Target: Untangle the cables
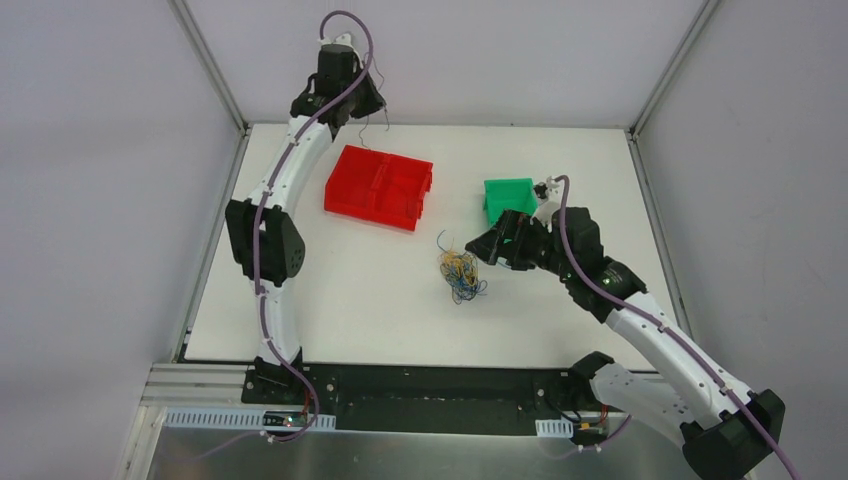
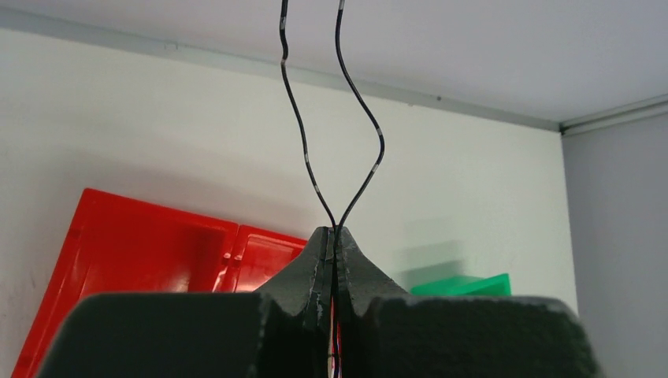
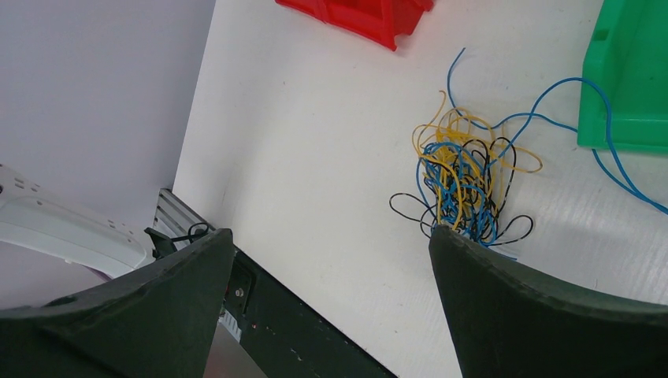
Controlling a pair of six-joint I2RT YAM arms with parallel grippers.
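The cables (image 1: 460, 274) lie as a small tangle of yellow, blue and dark wires on the white table, in front of the bins. In the right wrist view the tangle (image 3: 465, 185) sits just beyond my right fingertip, with one blue strand (image 3: 610, 157) trailing toward the green bin. My right gripper (image 1: 482, 246) (image 3: 331, 232) is open, just right of the tangle, nothing between its fingers. My left gripper (image 1: 374, 104) (image 2: 335, 232) is raised at the far edge of the table, shut on a single dark cable (image 2: 303, 150) whose two strands stick out from the fingertips.
A red divided bin (image 1: 378, 186) (image 2: 150, 252) stands at the back centre-left. A green bin (image 1: 508, 196) (image 3: 630, 79) stands to its right, close behind my right gripper. Grey walls enclose the table on three sides, and a black rail (image 1: 440, 395) runs along the near edge.
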